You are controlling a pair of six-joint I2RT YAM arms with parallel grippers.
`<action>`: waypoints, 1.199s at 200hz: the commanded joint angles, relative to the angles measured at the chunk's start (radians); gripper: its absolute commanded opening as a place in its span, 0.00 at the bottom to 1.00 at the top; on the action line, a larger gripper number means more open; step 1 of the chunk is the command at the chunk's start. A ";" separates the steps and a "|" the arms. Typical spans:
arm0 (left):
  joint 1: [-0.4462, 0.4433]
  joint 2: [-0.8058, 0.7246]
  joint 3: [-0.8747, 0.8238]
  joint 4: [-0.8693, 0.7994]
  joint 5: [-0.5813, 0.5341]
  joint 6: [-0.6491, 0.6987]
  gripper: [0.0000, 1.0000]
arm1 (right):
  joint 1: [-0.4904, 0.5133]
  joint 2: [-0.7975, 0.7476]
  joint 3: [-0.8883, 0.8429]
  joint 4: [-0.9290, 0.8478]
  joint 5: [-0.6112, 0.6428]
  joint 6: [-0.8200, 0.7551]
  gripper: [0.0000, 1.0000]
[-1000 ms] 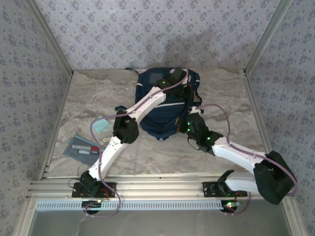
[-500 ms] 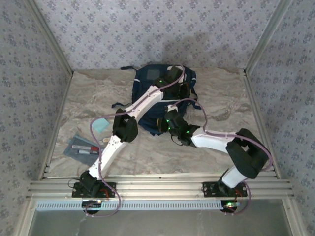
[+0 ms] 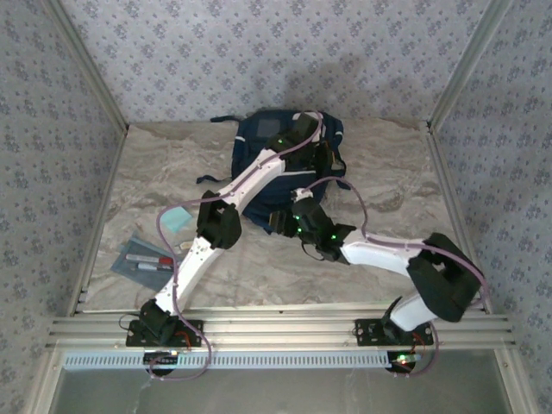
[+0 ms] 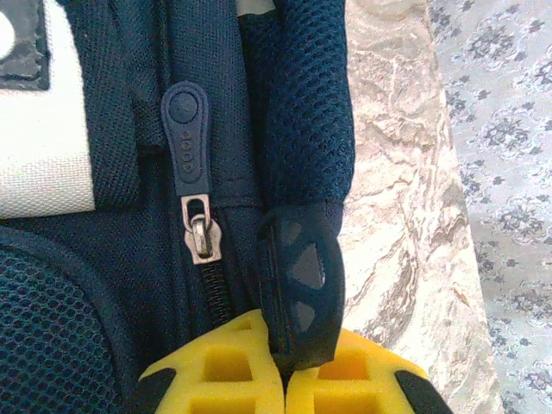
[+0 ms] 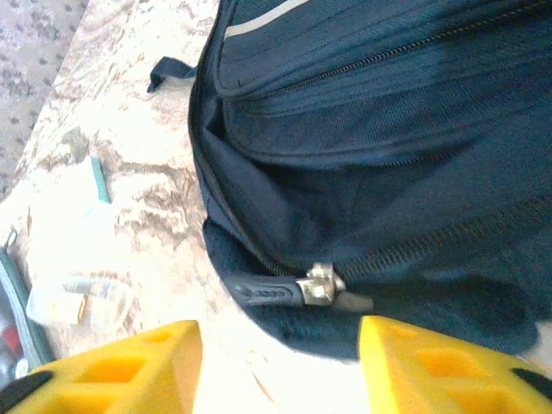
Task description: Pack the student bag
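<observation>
The student bag [image 3: 252, 138] sits far centre, half hidden under my 2 arms [image 3: 252, 179]; left gripper [image 4: 283, 373] pinches its dark pull tab [image 4: 300, 276], right gripper [image 5: 280, 358] gapes empty at its near zip [image 5: 323, 289].

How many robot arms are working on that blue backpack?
2. The left arm stretches across the backpack, left gripper pinching a dark tab; the right arm reaches its near edge, right gripper open.
</observation>
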 commanded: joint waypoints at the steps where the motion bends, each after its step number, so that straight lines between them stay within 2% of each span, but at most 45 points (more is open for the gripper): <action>1: 0.001 -0.025 0.070 0.095 0.017 0.018 0.00 | -0.028 -0.122 -0.048 -0.111 0.024 0.023 0.56; 23: -0.004 -0.021 0.065 0.095 0.019 0.020 0.00 | -0.067 -0.253 -0.102 -0.185 0.045 0.021 0.56; 33: -0.006 -0.016 0.065 0.095 0.020 0.020 0.05 | -0.087 -0.307 -0.122 -0.220 0.059 0.019 0.58; 45: -0.009 -0.014 0.065 0.092 0.028 0.020 0.19 | -0.115 -0.366 -0.141 -0.264 0.063 0.027 0.58; 55: -0.011 -0.015 0.065 0.081 0.032 0.023 0.38 | -0.141 -0.407 -0.156 -0.286 0.066 0.027 0.59; 65: -0.013 -0.023 0.066 0.057 0.039 0.036 0.52 | -0.174 -0.438 -0.166 -0.302 0.063 0.025 0.61; 77: -0.016 -0.040 0.066 0.017 0.045 0.066 0.65 | -0.212 -0.459 -0.168 -0.312 0.048 0.018 0.63; 93: -0.026 -0.074 0.065 -0.075 0.045 0.129 0.75 | -0.255 -0.457 -0.166 -0.297 0.032 0.014 0.67; 128: -0.064 -0.178 0.009 -0.272 -0.030 0.325 0.76 | -0.295 -0.380 -0.151 -0.261 -0.031 0.043 0.70; 147: -0.085 -0.289 -0.166 -0.289 -0.078 0.379 0.74 | -0.305 -0.332 -0.137 -0.253 -0.043 0.078 0.71; 178: -0.093 -0.573 -0.660 -0.054 -0.121 0.351 0.74 | -0.331 -0.268 -0.131 -0.222 -0.045 0.111 0.72; 205: -0.094 -0.772 -0.953 0.058 -0.235 0.313 0.73 | -0.367 -0.225 -0.129 -0.179 -0.070 0.130 0.72; 240: -0.106 -0.953 -1.297 0.207 -0.318 0.257 0.68 | -0.400 -0.155 -0.093 -0.125 -0.089 0.189 0.74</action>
